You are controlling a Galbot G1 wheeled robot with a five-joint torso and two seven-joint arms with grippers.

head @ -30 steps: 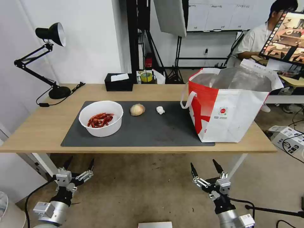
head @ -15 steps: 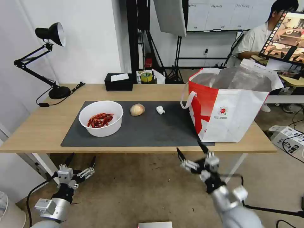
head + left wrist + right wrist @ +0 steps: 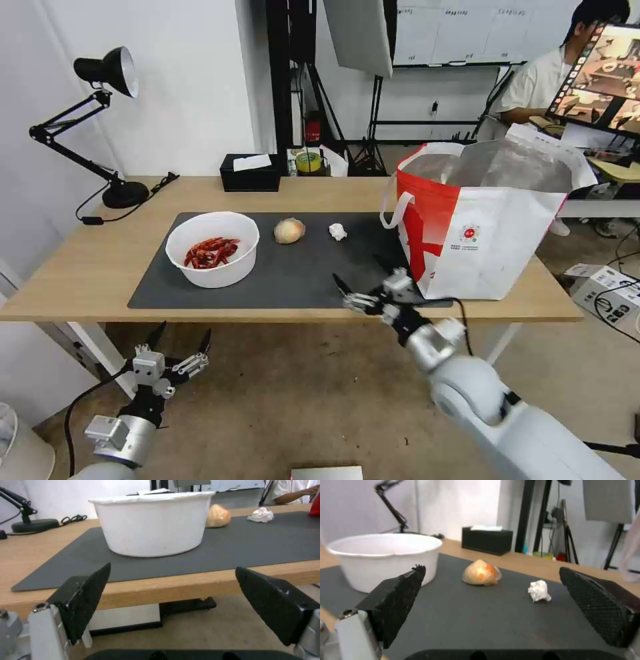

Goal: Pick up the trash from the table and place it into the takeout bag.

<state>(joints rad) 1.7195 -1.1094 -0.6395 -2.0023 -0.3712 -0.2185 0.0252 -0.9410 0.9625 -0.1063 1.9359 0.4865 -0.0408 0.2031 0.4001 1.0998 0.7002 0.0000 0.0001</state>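
Takeout bag (image 3: 480,220): red-and-white, round logo, writing illegible; at 3 o'clock on the surface (image 3: 93,267). Bowl of red scraps (image 3: 212,249), peach ball (image 3: 289,231), crumpled tissue (image 3: 338,231) on mat (image 3: 300,273). Right claw (image 3: 363,280): spread wide, empty, over mat's near edge. Left claw (image 3: 180,343): spread, empty, in front of the table's near edge.

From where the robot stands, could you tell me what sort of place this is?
Probably a robotics lab or studio: a staged desk with a lamp, a light panel on a stand behind, and loose cables on the floor.

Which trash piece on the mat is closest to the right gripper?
The crumpled tissue. It lies nearest the bag, just beyond the open right gripper. The peach ball lies farther left, and the bowl farther left again.
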